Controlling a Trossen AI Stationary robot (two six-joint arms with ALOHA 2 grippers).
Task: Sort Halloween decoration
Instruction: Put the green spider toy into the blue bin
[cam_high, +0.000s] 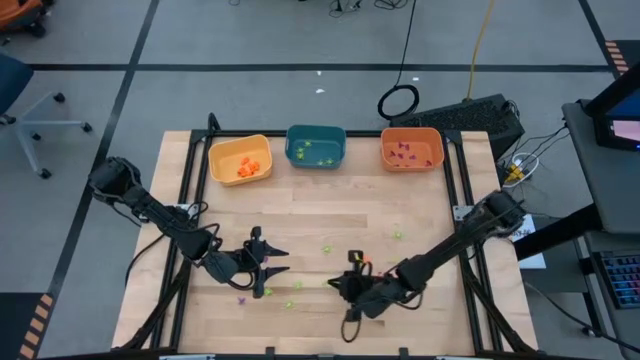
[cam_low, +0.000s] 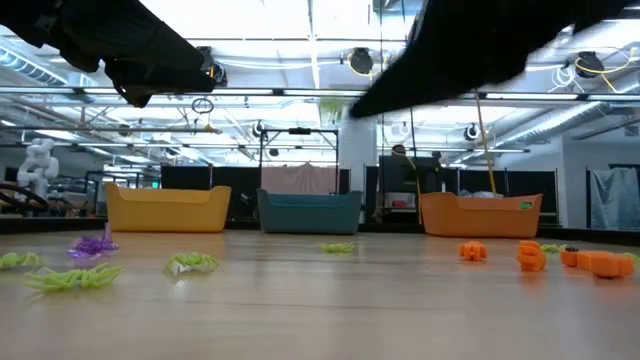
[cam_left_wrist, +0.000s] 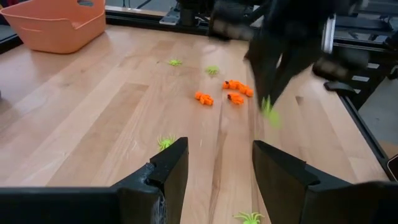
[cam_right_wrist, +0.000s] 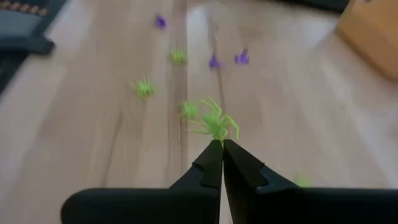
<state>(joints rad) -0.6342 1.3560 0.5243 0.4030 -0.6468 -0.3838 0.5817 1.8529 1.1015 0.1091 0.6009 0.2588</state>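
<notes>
The Halloween decoration is tiny trinkets scattered on the wooden table: orange ones (cam_left_wrist: 231, 92), light-green spiders (cam_left_wrist: 165, 142) and purple ones (cam_right_wrist: 241, 57). Others lie in the bins. My right gripper (cam_right_wrist: 222, 146) is shut on a light-green spider (cam_right_wrist: 214, 124) near the table's front middle (cam_high: 338, 285). It also shows in the left wrist view (cam_left_wrist: 267, 102), fingers slanting down. My left gripper (cam_left_wrist: 217, 174) is open and empty, well above the table to the left of the right one (cam_high: 265, 262). My right gripper pinches the light-green spider by its body (cam_right_wrist: 216, 132) between its two fingertips, only at their free ends. The fingers come in from the right at a slant, pointing more sideways than down. The spider sticks out beyond the tips (cam_left_wrist: 269, 114), its legs spread, and looks clear of the table.
Three bins stand in a row at the far edge: yellow (cam_high: 240, 158) with orange pieces, teal (cam_high: 316, 146) with green ones, orange (cam_high: 411, 148) with purple ones. Loose trinkets lie between the grippers and along the near edge (cam_low: 90, 246). Bare wood lies mid-table.
</notes>
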